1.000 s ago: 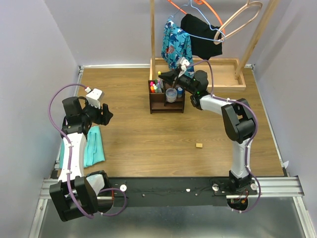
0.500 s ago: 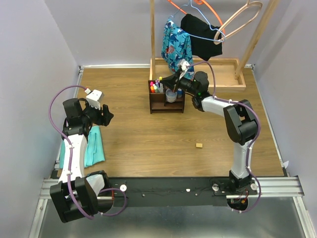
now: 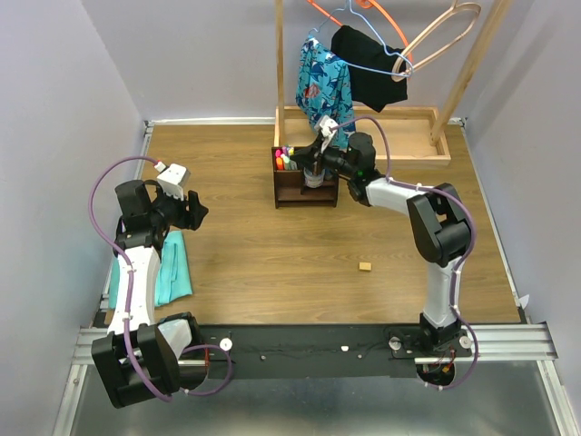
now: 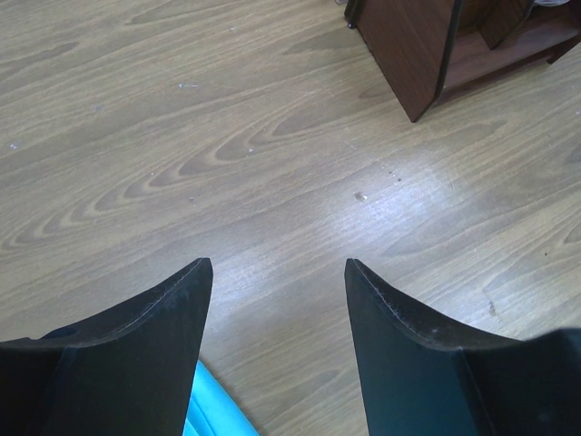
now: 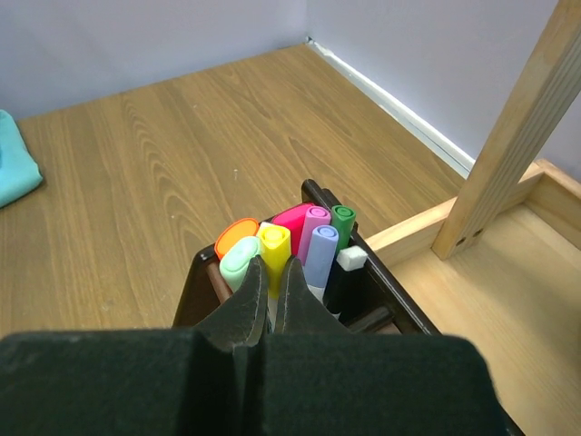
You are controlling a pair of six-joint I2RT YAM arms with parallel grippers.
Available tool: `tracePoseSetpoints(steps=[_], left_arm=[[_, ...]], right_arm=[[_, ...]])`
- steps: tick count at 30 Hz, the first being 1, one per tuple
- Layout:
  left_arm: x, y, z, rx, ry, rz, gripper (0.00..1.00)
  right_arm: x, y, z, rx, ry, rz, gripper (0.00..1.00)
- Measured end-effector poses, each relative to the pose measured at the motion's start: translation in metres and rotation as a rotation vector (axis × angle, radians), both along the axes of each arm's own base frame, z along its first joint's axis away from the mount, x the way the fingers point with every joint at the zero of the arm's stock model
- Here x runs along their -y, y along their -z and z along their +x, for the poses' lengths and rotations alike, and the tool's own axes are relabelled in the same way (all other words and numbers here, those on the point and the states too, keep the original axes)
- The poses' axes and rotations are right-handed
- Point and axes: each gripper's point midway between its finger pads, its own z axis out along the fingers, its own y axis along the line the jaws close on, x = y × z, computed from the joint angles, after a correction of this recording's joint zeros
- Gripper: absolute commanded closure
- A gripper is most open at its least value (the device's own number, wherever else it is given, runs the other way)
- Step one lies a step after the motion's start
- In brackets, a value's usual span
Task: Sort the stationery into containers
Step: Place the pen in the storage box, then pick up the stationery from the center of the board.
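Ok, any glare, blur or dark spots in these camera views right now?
Left wrist view: a pale glare patch on the table below the organizer; the open left gripper is sharp-edged but featureless black. Right wrist view: the right gripper body is an underexposed dark mass low in frame, while the yellow-capped marker between its fingers is crisp. Top external view: even light, soft shadows.

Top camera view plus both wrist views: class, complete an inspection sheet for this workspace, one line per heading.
Surface: wooden table, a few small specks.
Job's things: organizer at the far side, markers standing in one compartment; eraser loose on the table.
Clutter: teal cloth beside the left arm.
Pincers: left pincer open, empty; right pincer shut on the yellow marker over the organizer.
Cables: purple cable looping on each arm.
Surroundings: clothes rack with hanging clothes; plain walls.
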Motion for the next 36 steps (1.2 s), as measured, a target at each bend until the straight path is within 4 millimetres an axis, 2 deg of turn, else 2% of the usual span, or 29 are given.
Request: tracePoseSetpoints(steps=[5,10,11,12,16,17,22,26,29,31,33,34,36], left_arm=[[0.0,0.0,0.0,0.0,0.0,0.0,0.31],[0.0,-0.001,0.0,0.004,0.0,0.001,0.31],[0.0,-0.001,0.0,0.006,0.0,0.001,0.31],[0.0,-0.002,-0.001,0.008,0.0,0.002,0.31],[0.0,-0.004,-0.001,0.016,0.0,0.004,0.31],[0.0,-0.005,-0.001,0.019,0.0,0.004,0.3],[0.001,-0.009,-0.001,0.032,-0.002,0.003,0.3],[0.001,-0.018,0.0,0.067,-0.007,0.004,0.27],[0.002,-0.027,0.0,0.096,-0.006,0.001,0.27],[0.004,-0.034,-0.001,0.116,0.002,0.001,0.27],[0.006,-0.044,-0.003,0.145,0.014,0.002,0.26],[0.007,-0.046,-0.004,0.152,0.02,0.001,0.26],[0.01,-0.051,-0.007,0.167,0.032,-0.001,0.26]], right_arm=[[0.001,0.003,-0.001,0.018,0.007,-0.026,0.98],[0.005,0.014,0.0,0.003,0.032,-0.065,0.96],[0.006,0.016,0.0,-0.002,0.035,-0.071,0.93],[0.007,0.02,0.0,-0.007,0.039,-0.081,0.84],[0.009,0.018,-0.005,-0.001,0.046,-0.09,0.65],[0.01,0.017,-0.007,-0.002,0.047,-0.095,0.62],[0.02,-0.001,-0.013,0.008,0.074,-0.131,0.52],[0.034,-0.037,-0.024,0.055,0.109,-0.168,0.52],[0.051,-0.064,-0.04,0.099,0.128,-0.224,0.52],[0.068,-0.074,-0.061,0.134,0.118,-0.295,0.5],[0.084,-0.067,-0.083,0.156,0.095,-0.367,0.49],[0.099,-0.052,-0.104,0.156,0.066,-0.443,0.47],[0.122,-0.024,-0.133,0.128,0.028,-0.54,0.44]])
